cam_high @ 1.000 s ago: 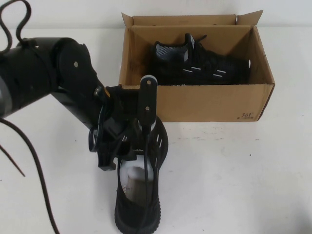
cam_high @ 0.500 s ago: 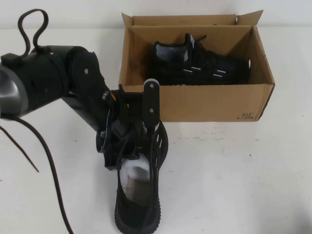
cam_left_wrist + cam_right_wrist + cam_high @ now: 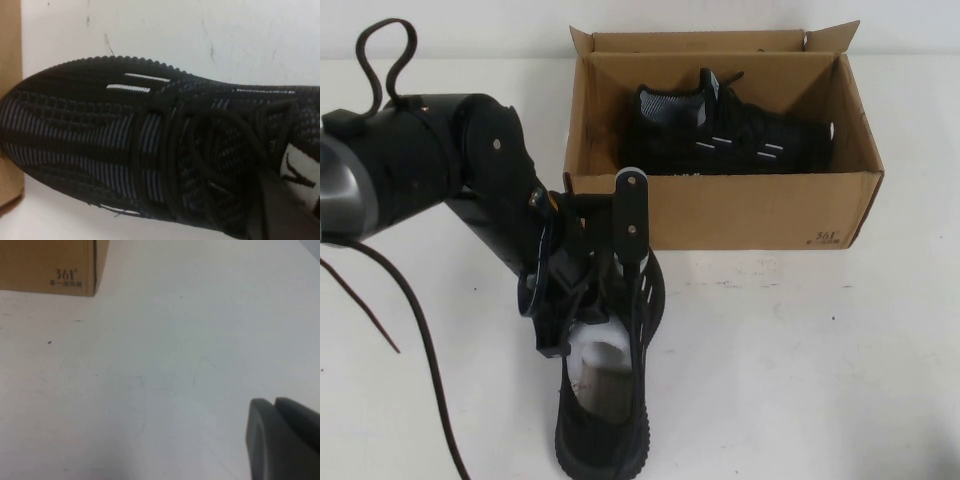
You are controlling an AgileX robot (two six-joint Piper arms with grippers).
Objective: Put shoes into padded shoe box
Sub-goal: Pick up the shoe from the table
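One shoe boxed: lies inside the padded shoe box, upper centre.
Loose shoe: lower centre, on the table.
Left gripper: mine, pinched shut on its collar.
Risk: thin knit hold; lifted, the shoe may slip or snag the box wall.
Right gripper: low over bare table; shut on nothing.

I see one black knit sneaker sitting upright inside the open brown cardboard box, while the other sneaker sits upright on the white surface just in front of it.
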